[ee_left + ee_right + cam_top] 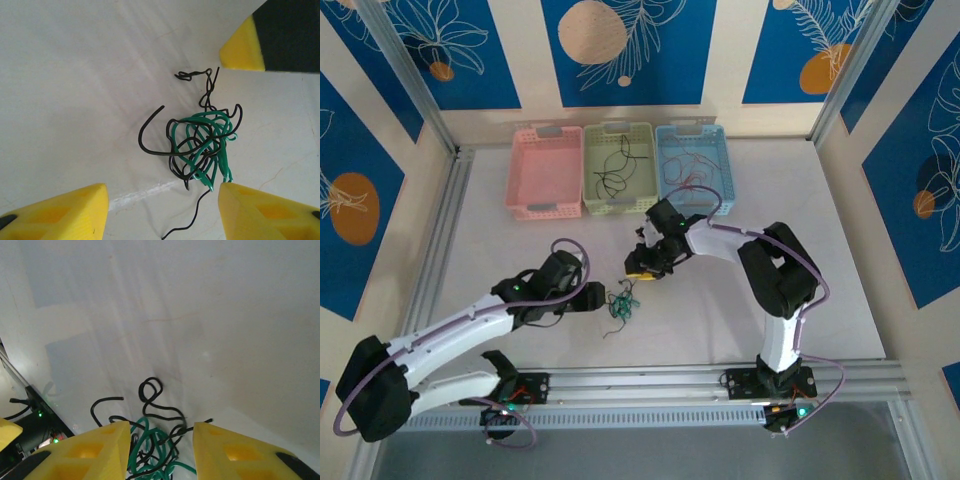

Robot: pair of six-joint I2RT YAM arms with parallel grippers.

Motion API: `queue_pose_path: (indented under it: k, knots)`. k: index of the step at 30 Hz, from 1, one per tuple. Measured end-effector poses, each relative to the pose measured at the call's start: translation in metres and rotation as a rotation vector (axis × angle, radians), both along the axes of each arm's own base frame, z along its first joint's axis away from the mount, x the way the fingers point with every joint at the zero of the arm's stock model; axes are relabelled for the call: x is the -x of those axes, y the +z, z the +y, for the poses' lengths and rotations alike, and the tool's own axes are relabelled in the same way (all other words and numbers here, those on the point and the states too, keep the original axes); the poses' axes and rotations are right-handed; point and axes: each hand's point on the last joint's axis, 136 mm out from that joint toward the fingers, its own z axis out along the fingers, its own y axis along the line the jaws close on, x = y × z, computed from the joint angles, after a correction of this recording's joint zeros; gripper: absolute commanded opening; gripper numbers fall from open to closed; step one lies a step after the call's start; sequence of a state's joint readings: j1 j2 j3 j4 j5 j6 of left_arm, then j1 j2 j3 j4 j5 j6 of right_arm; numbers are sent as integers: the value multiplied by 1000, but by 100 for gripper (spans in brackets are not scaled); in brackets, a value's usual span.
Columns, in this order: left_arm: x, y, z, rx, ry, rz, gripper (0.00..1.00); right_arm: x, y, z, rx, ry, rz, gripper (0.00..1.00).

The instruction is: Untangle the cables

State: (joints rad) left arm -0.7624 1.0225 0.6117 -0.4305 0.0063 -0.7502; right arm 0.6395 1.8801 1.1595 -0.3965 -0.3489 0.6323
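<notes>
Top external: cables (620,304), a small black+green knot, lie on the counter (740,320) mid-scene, betw. the two hands. L hand (595,297) is just left of them, R hand (642,270) just far-right.

Left wrist: L hand (162,210) spread, holding nothing, w/ the cables (200,147) just ahead of its tips.

Right wrist: R hand (161,440) part spread, cables (155,452) in the gap, not pinched.

Far side: green basket (618,206) w/ black wires (612,170), blue basket (692,130) w/ red wires (695,165).
</notes>
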Motion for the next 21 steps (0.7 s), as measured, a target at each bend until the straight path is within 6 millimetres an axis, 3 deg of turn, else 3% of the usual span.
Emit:
queue_pose_path:
  k: [8,16,19,21]
  knots:
    - [-1,7,12,-6,18,-26,60,8,-1,28,-15,65,20,38]
    - [0,18,19,13,29,-55,60,11,-6,41,-1,96,41,26]
    - [4,11,21,7,27,-42,60,11,-5,41,9,101,32,28]
    - [7,6,22,2,22,-27,60,10,-3,39,19,102,16,36]
